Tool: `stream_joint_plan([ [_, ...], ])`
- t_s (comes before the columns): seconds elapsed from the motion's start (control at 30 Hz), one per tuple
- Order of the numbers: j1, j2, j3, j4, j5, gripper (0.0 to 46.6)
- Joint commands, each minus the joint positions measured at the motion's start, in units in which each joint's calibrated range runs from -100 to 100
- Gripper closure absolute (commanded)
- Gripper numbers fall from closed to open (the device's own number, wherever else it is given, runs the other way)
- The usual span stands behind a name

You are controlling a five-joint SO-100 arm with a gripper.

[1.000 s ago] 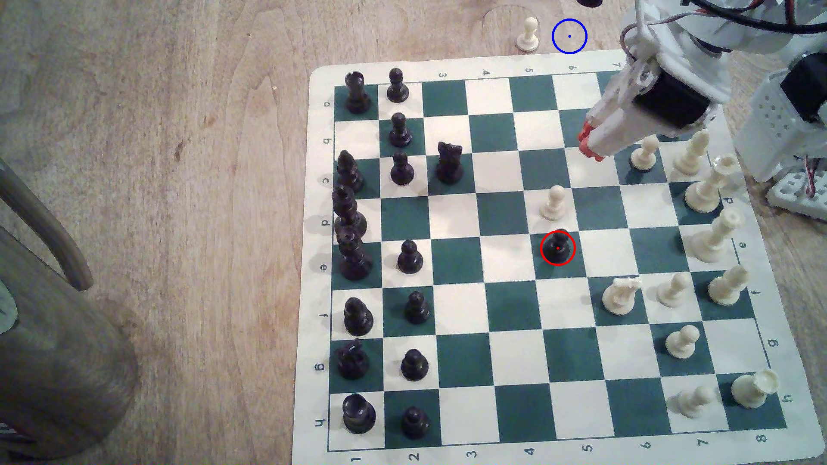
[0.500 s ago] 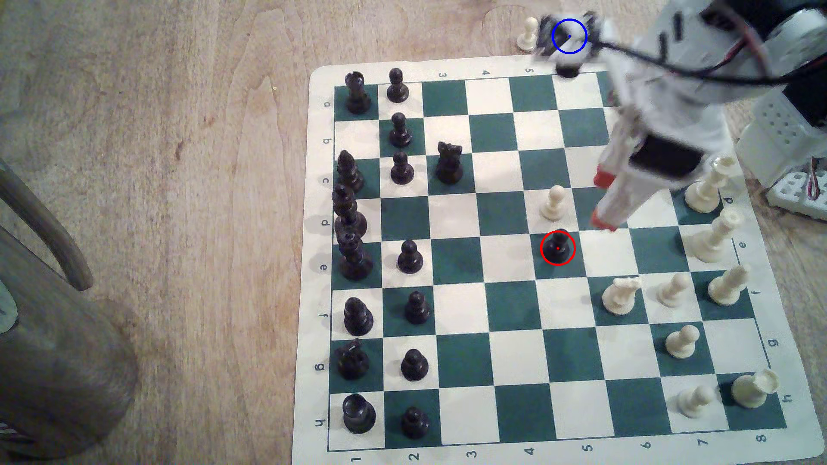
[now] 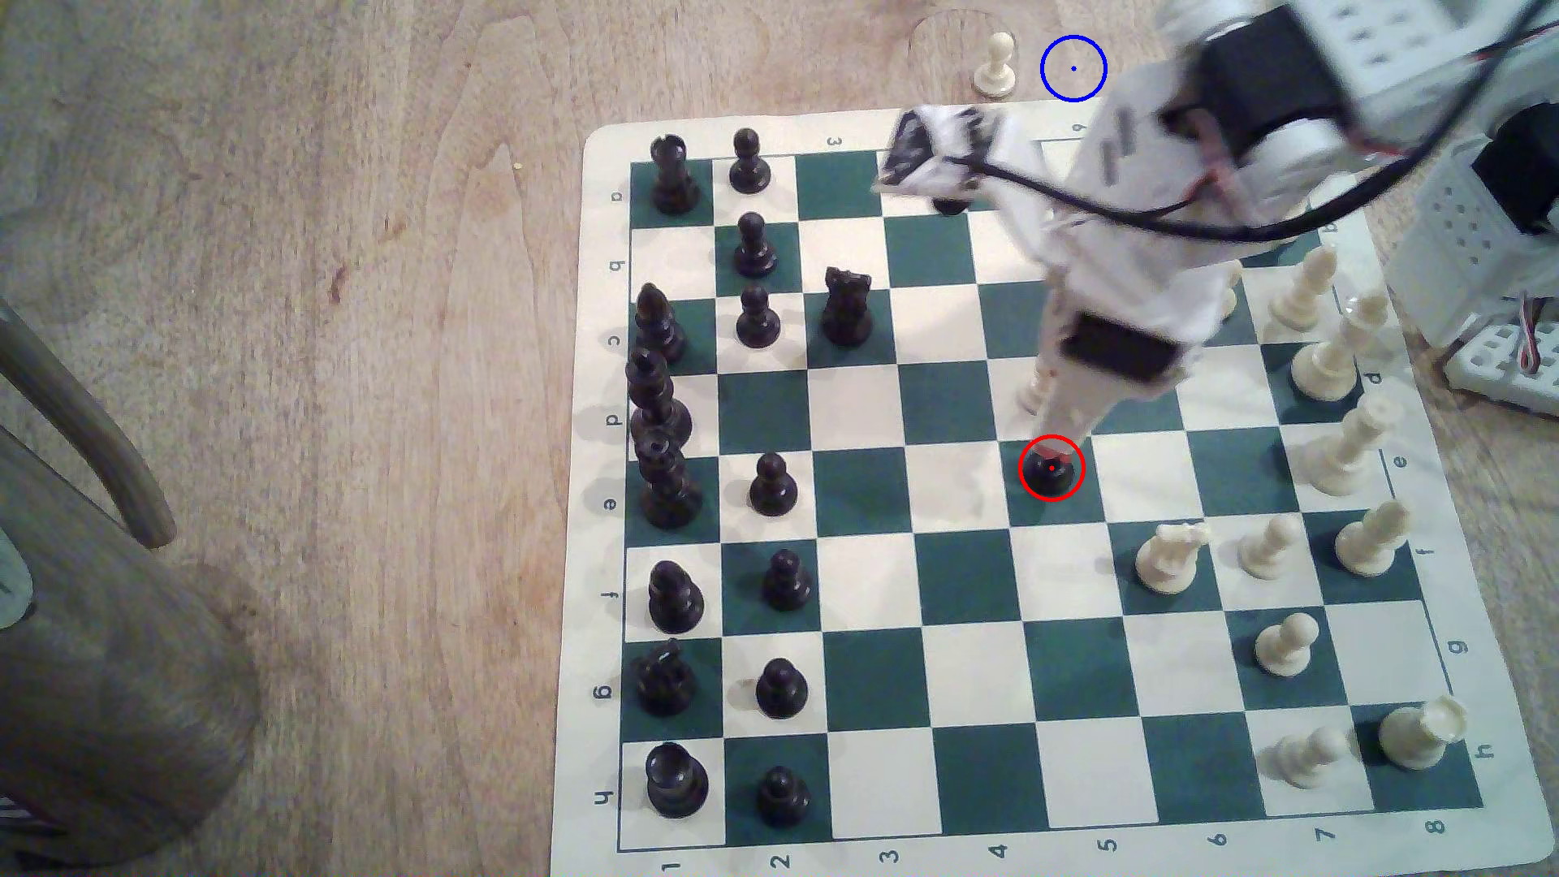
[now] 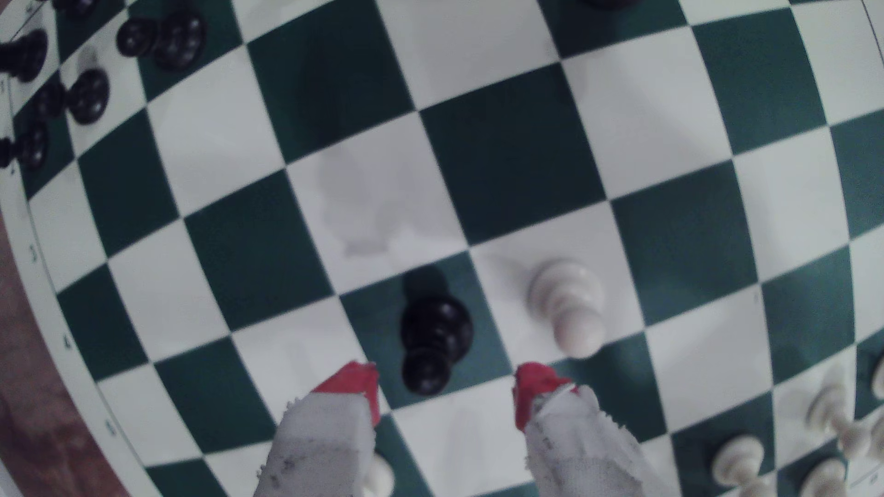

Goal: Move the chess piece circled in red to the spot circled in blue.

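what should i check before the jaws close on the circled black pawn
1. Jaws open: ok. In the wrist view the gripper stands open, its red fingertips set wide apart.
2. Black pawn lined up with the gap: ok, its head sits between the tips.
3. Low enough to grip: cannot tell; the tips look short of the pawn's body.
4. White pawn next square: not ok, it stands close to one fingertip and could be nudged.
5. Pawn upright on its square: ok.
6. Blue ring free: ok, bare wood; the white pawn off the board stands beside it.
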State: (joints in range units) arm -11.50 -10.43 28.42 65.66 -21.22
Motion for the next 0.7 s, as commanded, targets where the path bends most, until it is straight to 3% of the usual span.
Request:
stream_joint_plan([
  [0.0,-0.03,0.41,-4.4,0.19,-0.29,30.5],
  [0.23,-2.61,-0.01,-2.95,0.35,-1.07,30.5],
  [0.67,-2.38,4.23,-1.32,-4.07,-1.03,30.8],
])
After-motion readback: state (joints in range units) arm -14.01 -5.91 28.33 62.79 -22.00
